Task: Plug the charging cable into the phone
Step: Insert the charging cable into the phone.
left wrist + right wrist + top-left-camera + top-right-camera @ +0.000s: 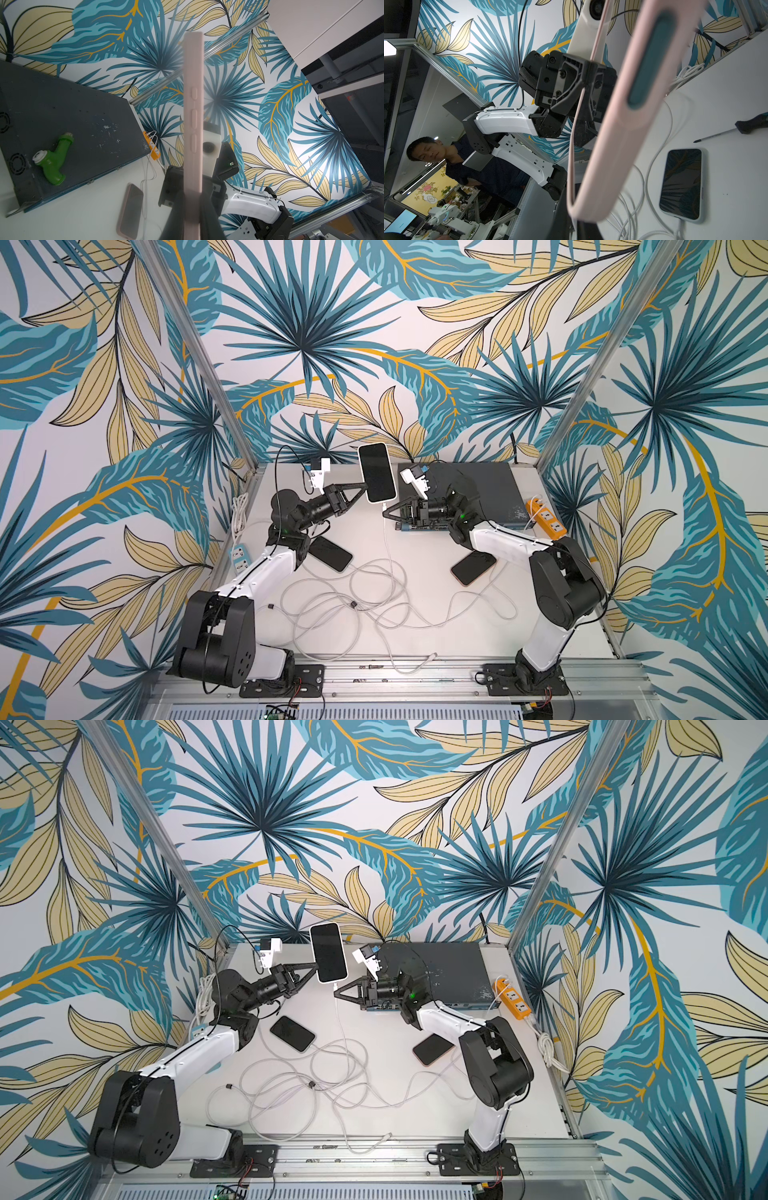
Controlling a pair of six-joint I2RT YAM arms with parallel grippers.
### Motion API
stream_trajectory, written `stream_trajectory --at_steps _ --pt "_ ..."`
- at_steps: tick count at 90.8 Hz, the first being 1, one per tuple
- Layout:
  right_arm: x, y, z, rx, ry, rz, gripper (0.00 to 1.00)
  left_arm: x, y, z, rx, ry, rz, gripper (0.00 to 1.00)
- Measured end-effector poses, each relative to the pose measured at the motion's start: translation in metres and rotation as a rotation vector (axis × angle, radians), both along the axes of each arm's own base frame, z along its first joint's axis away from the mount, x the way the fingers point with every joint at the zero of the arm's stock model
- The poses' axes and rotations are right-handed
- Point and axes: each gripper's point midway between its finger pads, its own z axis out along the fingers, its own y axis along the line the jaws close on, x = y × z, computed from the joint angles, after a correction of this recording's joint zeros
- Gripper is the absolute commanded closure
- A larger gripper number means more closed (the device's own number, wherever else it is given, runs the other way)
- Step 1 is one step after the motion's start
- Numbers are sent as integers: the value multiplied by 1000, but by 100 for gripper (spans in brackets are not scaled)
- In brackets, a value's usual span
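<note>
In both top views a phone (376, 472) (328, 952) in a pale pink case is held upright above the table, screen towards the camera. My left gripper (368, 489) (192, 199) is shut on its lower side edge. The white charging cable (387, 539) (340, 1019) rises from the table to the phone's bottom edge. My right gripper (385, 513) (576, 225) is shut on its plug just under that edge. The plug touches the phone's bottom; how deep it sits is hidden. The right wrist view shows the case's (623, 124) bottom right above the jaws.
Two other phones (330, 553) (473, 568) lie on the white table among a tangle of white cables (353, 605). A dark box (490, 489) with a green pipe fitting (54, 158) stands back right, beside an orange power strip (546, 518). A screwdriver (737, 128) lies near one phone.
</note>
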Motion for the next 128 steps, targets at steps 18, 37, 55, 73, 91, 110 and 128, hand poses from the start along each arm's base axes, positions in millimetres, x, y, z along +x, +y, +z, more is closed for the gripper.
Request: stream_trajectory --at_steps 18,37,55,73,91,110,128 --pt "1 3 -5 -17 12 0 100 -1 -1 0 2 -1 -6 100" --pt "1 3 -1 -9 8 9 100 -2 -1 0 2 -5 -7 100" --pt "0 2 -1 -10 7 12 100 -2 -1 0 3 -7 -7 100" --pt "0 2 -1 -10 7 17 100 -2 -1 0 4 -8 -7 100" --pt "-1 1 -2 -13 7 24 100 -2 -1 0 6 -11 -6 100" --pt "-2 0 -4 -16 8 28 100 -2 -1 0 6 -12 -6 100" --pt "-2 0 -3 -15 8 28 100 -2 -1 0 8 -15 -8 100"
